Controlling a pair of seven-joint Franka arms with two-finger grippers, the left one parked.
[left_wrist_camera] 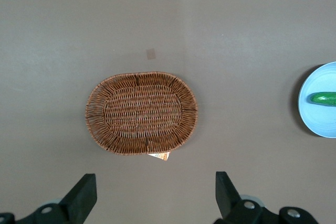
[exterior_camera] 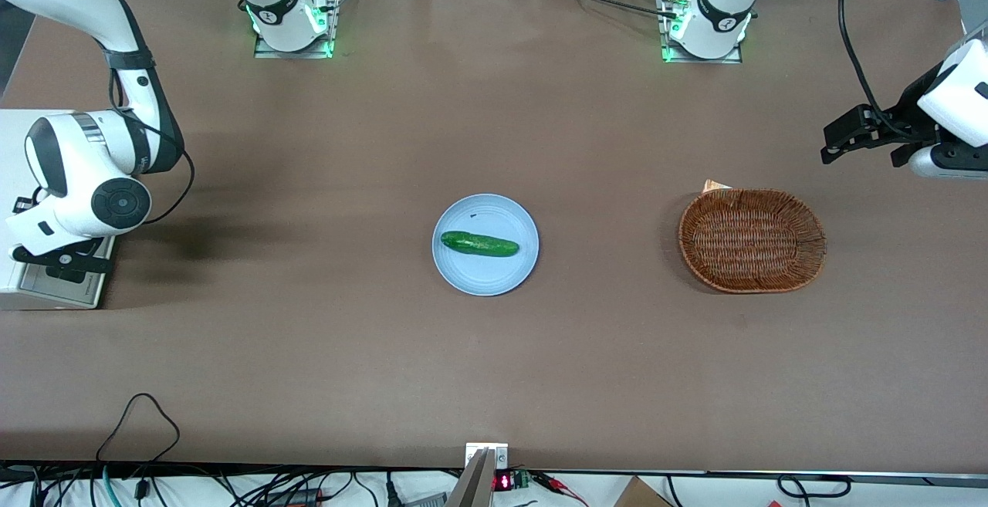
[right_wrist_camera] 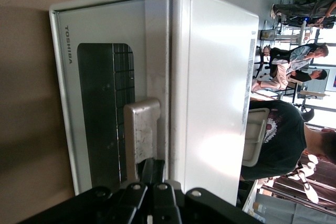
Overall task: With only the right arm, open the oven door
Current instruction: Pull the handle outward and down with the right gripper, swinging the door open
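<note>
**One oven, one door, closed, with the gripper at its handle**

We count one white Toshiba toaster oven (right_wrist_camera: 215,87), one plate, one cucumber and one basket on the brown table (exterior_camera: 494,383).

The oven stands at the working arm's end of the table, right at the table's edge. Its one oven door (right_wrist_camera: 105,114) is closed, its frame lying flush against the oven body. The dark glass window shows a wire rack inside. A single silver bar handle (right_wrist_camera: 140,135) runs along the door's upper edge.

The right arm (exterior_camera: 85,175) bends down over the oven. Its black gripper (right_wrist_camera: 153,169) sits at one end of the handle. Its two fingers (right_wrist_camera: 148,167) look pressed together with only a thin slit between them, and we see nothing held in them.

A wide stretch of tabletop separates the oven from the pale blue plate (exterior_camera: 463,279) near the table's middle. The one cucumber (exterior_camera: 478,244) lies across that plate.

The oval wicker basket (exterior_camera: 752,285) sits well apart from the plate, toward the parked arm's end. A scrap of orange card (exterior_camera: 716,185) pokes out from under its rim.
</note>
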